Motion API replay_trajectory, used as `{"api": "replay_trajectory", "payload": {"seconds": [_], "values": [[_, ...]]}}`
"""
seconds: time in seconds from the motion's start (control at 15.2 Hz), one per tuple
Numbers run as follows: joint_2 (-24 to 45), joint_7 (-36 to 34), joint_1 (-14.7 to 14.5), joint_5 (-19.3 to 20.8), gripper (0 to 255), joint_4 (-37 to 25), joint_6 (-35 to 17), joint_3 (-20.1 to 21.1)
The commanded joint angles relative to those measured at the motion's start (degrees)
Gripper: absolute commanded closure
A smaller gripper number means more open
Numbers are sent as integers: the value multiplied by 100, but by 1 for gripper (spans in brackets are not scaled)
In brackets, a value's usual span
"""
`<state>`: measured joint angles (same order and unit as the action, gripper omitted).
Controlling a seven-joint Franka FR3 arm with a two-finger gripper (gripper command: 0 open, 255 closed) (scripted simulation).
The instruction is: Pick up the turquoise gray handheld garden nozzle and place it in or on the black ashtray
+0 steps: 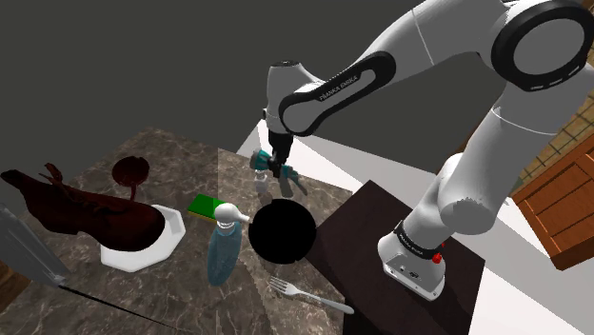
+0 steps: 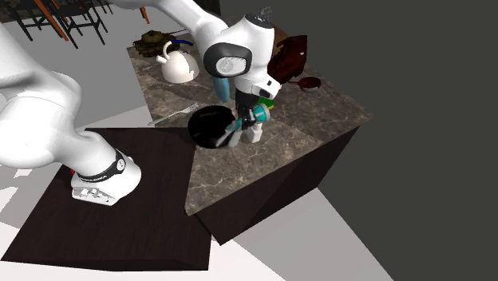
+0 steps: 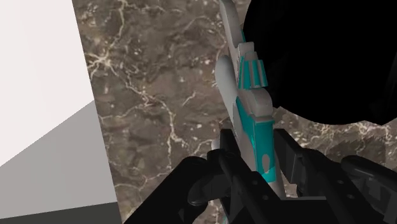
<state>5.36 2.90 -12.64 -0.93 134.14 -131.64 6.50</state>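
The turquoise and grey garden nozzle [image 3: 249, 95] is clasped between my black fingers [image 3: 228, 156], lifted off the marble counter. In the shoulder view my gripper [image 1: 279, 173] hangs with the nozzle [image 1: 263, 164] just above and behind the round black ashtray [image 1: 283, 232]. In the second exterior view the nozzle [image 2: 254, 116] hangs from my gripper [image 2: 246, 120] beside the ashtray [image 2: 209, 126]. From the wrist, the nozzle's tip reaches along the edge of the ashtray [image 3: 331, 57].
On the counter stand a blue spray bottle [image 1: 223, 246], a green block [image 1: 204, 206], a white dish [image 1: 143, 249] under a dark brown boot [image 1: 76, 209], a fork [image 1: 306, 294] and a small dark goblet [image 1: 129, 173]. A white kettle [image 2: 179, 65] stands farther along. The counter edge [image 3: 95, 121] drops to the floor.
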Motion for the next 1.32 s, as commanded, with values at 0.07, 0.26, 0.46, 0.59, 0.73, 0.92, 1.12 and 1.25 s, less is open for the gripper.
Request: {"api": "replay_trajectory", "payload": {"seconds": [0.07, 0.26, 0.46, 0.59, 0.73, 0.92, 1.12, 1.25], "values": [[-163, 14, 4, -20, 255, -66, 227, 1], [-326, 25, 7, -39, 255, -134, 457, 2], [-478, 35, 9, -56, 255, -214, 688, 2], [-573, 40, 10, -66, 255, -273, 842, 1], [-664, 45, 11, -74, 255, -337, 997, 0], [-791, 51, 12, -86, 255, -443, 1229, -3], [-907, 56, 13, -96, 255, -559, 1461, -6], [-974, 59, 14, -101, 255, -638, 1606, -8]]}}
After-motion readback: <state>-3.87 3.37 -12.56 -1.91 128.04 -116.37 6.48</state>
